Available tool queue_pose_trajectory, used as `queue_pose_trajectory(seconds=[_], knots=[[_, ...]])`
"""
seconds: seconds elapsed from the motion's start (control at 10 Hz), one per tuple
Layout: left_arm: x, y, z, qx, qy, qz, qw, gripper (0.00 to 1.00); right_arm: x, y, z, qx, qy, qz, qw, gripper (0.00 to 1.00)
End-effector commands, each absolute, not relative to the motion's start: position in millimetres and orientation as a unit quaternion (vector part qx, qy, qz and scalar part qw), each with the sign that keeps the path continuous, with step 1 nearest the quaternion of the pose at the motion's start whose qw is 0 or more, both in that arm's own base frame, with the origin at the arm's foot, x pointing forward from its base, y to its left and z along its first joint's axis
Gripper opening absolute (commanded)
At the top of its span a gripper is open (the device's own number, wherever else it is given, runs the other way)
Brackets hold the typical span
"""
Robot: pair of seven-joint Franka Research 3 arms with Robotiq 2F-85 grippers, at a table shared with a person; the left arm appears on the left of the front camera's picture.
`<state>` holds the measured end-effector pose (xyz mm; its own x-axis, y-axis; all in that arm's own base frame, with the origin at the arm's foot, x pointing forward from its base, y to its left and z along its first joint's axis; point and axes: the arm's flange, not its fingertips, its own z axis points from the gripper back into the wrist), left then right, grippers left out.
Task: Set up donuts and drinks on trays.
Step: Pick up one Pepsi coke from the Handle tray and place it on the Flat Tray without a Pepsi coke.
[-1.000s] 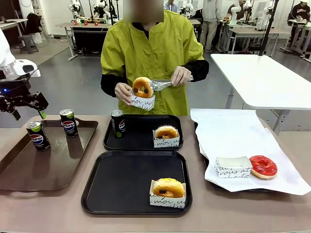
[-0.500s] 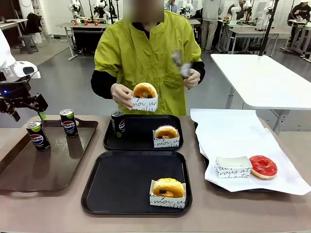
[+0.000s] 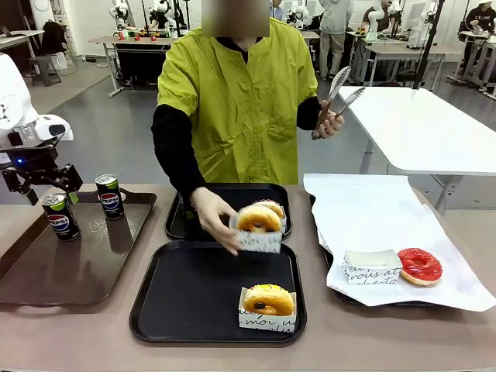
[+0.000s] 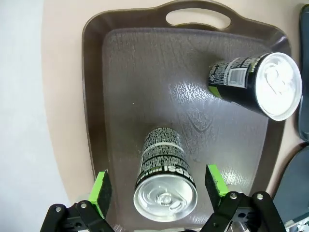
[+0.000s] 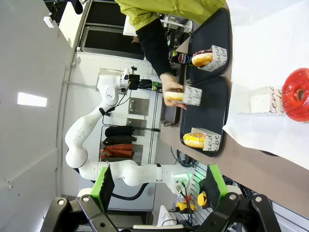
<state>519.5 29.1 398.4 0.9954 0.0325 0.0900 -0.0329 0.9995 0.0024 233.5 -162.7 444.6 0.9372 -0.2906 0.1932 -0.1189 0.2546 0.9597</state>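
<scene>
Along the bottom of the front view, a tan table [image 3: 70, 337]. Behind it, at top centre, a person in a yellow-green top. At right, a white-paper-lined tray [image 3: 372, 209], bearing a red-iced donut [image 3: 419, 266] just beside an empty paper holder [image 3: 372, 266]. At left, a glossy brown tray [image 3: 46, 271]. At centre, 2 black trays: the near tray [image 3: 194, 294] and, touching it behind, the far tray [image 3: 232, 195]. In the left wrist view, the left gripper [image 4: 158, 186], released and spread wide, straddling from above the near can [image 4: 164, 183] on the brown tray, with both green pads clear of it; a 2nd can [image 4: 256, 84] upright at upper right. In the right wrist view, the right gripper [image 5: 159, 186], likewise spread and holding nothing. Over the seam between the 2 black trays, the person's hand [image 3: 213, 217] grasping a held donut [image 3: 258, 219] in its holder. In the near tray's lower right corner, a yellow-iced donut [image 3: 268, 298] in a holder. On the far tray, a half-hidden donut [image 3: 273, 206] and a 3rd can [image 5: 184, 58]. At upper right, the other hand [image 3: 329, 124] raising metal tongs [image 3: 341, 94].
</scene>
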Motion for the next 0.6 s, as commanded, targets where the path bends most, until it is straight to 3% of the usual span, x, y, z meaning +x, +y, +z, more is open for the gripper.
queue_pose_trajectory(seconds=[0.0, 0.5], knots=[[525, 24, 393, 0.02, -0.043, 0.026, 0.999, 1.0, 235, -162, 445, 0.608, -0.178, -0.05, 0.772, 1.0], [530, 26, 377, 0.018, -0.029, 0.026, 0.999, 1.0, 235, -162, 445, 0.608, -0.178, -0.05, 0.772, 1.0]])
